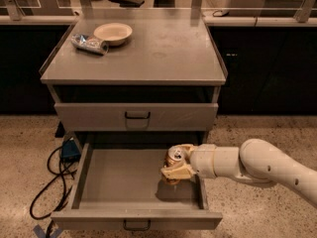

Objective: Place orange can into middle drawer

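Note:
The orange can is upright, with its silver top showing, inside the pulled-out middle drawer near the right wall. My gripper reaches in from the right on a white arm and is shut on the can, with pale fingers wrapped round its lower body. The can hangs low over the grey drawer floor and casts a shadow beneath it; I cannot tell whether it touches the floor. The drawer's dark loop handle shows on its front.
A closed drawer sits above the open one. On the cabinet top are a pale bowl and a shiny silver-and-blue tube-shaped item. A blue box and black cables lie on the floor at left.

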Available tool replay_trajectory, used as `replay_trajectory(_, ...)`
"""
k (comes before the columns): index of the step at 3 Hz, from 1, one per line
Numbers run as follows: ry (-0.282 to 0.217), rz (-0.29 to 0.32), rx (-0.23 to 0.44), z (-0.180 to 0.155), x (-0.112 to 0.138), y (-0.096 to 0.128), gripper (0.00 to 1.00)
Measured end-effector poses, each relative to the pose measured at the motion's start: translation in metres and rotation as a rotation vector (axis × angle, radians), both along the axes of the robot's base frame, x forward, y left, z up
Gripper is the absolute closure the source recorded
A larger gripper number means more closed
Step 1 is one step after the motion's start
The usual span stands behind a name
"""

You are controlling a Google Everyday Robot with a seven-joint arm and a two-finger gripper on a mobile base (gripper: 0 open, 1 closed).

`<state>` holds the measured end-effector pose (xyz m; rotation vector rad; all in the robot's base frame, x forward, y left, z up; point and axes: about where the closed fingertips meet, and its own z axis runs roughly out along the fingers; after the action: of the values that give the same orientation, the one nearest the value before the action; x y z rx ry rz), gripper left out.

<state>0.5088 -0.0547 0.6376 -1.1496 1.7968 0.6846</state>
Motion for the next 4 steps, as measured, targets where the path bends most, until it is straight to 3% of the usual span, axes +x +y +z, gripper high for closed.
replay_trajectory(1, -0.024, -0.017, 0.008, -0.025, 0.007, -0.008, 1.00)
replay_trajectory(2, -0.061, -0.034, 0.037, -0.071, 0.026, -0.006, 1.00)
replay_trajectory(3, -0.045, -0.057, 0.042, -0.137, 0.043, 0.003, 1.00)
replay_trajectory(4, -0.029, -0.070, -0.032, -0.190, 0.058, 0.017, 1.00)
